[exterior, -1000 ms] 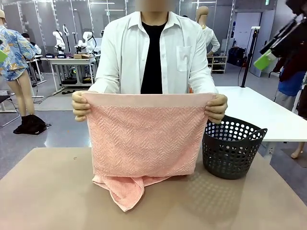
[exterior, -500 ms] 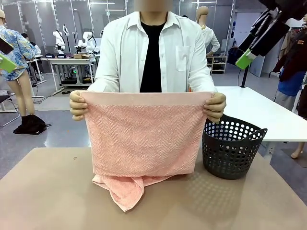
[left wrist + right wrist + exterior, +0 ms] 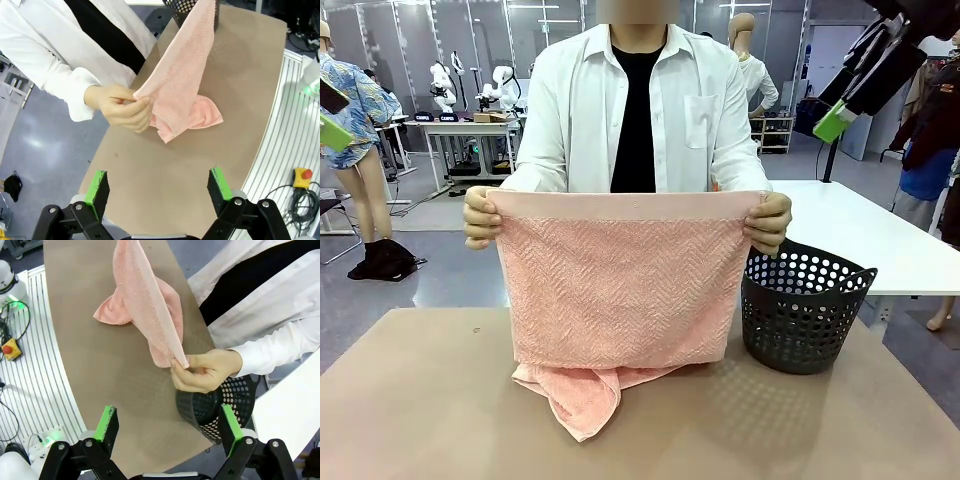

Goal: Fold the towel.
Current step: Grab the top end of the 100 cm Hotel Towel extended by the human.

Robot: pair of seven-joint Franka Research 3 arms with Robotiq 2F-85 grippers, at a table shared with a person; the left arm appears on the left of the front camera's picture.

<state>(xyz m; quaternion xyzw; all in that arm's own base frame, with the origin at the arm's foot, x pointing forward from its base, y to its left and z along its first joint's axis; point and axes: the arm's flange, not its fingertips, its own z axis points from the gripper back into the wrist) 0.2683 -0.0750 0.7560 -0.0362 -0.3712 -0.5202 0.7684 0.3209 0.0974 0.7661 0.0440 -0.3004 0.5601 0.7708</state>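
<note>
The pink towel (image 3: 620, 285) hangs with its top band stretched between the person's basket-side hand (image 3: 770, 222) and the person's other hand (image 3: 482, 218), its lower end bunched on the tan table (image 3: 420, 400). Bare tabletop lies open on the robot's left and near side. A black perforated basket (image 3: 800, 320) stands just beside the towel's right edge, its inside too dark to read. The left gripper (image 3: 157, 180) and right gripper (image 3: 166, 414) hover high, fingers spread wide, empty.

The person (image 3: 638, 150) wears a white shirt (image 3: 565, 110) with chest pocket (image 3: 701, 122) over a black top (image 3: 638, 125). The left gripper (image 3: 157, 182) and right gripper (image 3: 167, 421) are black with green pads (image 3: 96, 185), pale screws (image 3: 234, 201).
</note>
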